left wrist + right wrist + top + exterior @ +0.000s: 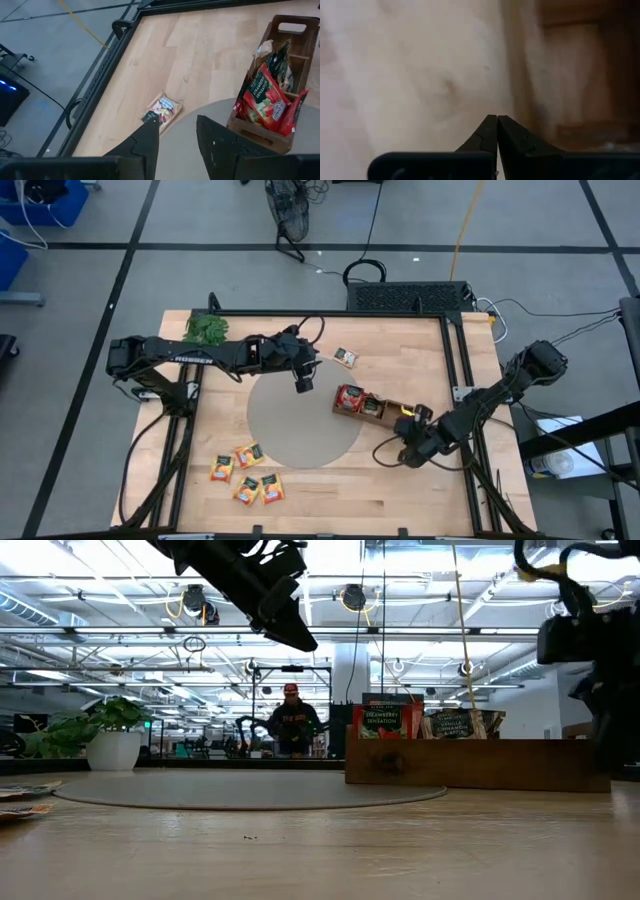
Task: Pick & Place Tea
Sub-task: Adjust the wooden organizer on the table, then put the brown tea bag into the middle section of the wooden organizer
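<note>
Several orange-yellow tea sachets (247, 472) lie flat on the table near its front left. A grey-white sachet (346, 357) lies flat toward the far edge, also seen in the left wrist view (160, 111). Red sachets (265, 98) stand upright in the long wooden tray (384, 409) at its left end. My left gripper (303, 384) hangs open above the grey round mat (290, 430), with nothing between its fingers (177, 137). My right gripper (402, 452) is shut and holds nothing (497, 118); it is low over the table just in front of the tray's right end.
A green leafy sprig (207, 330) sits at the far left corner. A black frame (455, 370) runs along the table's far, left and right sides. In the low view a person (291, 725) stands in the room far behind the table.
</note>
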